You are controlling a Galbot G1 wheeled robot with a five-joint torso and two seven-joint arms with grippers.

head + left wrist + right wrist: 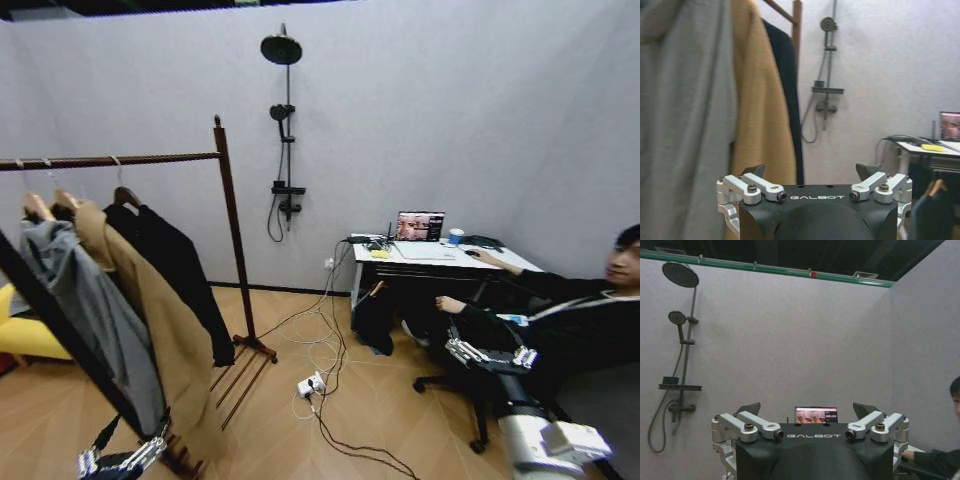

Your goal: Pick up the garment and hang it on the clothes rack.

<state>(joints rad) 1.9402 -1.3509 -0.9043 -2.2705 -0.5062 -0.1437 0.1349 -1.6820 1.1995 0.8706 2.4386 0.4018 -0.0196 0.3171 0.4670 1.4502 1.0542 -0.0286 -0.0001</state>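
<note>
Nearest the camera, the left tool is seen low beside the foot of the clothes rack, its fingers spread wide and empty, as the left wrist view also shows. The right tool is held well apart from the rack, on the side towards the counter, and its fingers too are spread wide with nothing between them.

The garment is not yet on the rack: it is the dark one on a wooden hanger at the counter's left end. On the rack a black jacket is hung from the straight bar on a wooden hanger, at the end of the row nearest the rack's post. Next to it, away from the post, a long tan coat is hung, and beyond that a grey hooded jacket.

From the left tool the garment lies forward and to the right, across the open floor, and its long axis runs down from the hanger. The right arm is judged the nearer to it; the left would have to cross the open floor.

Farther off from the rack, a shower fitting is mounted on the back wall.
</note>
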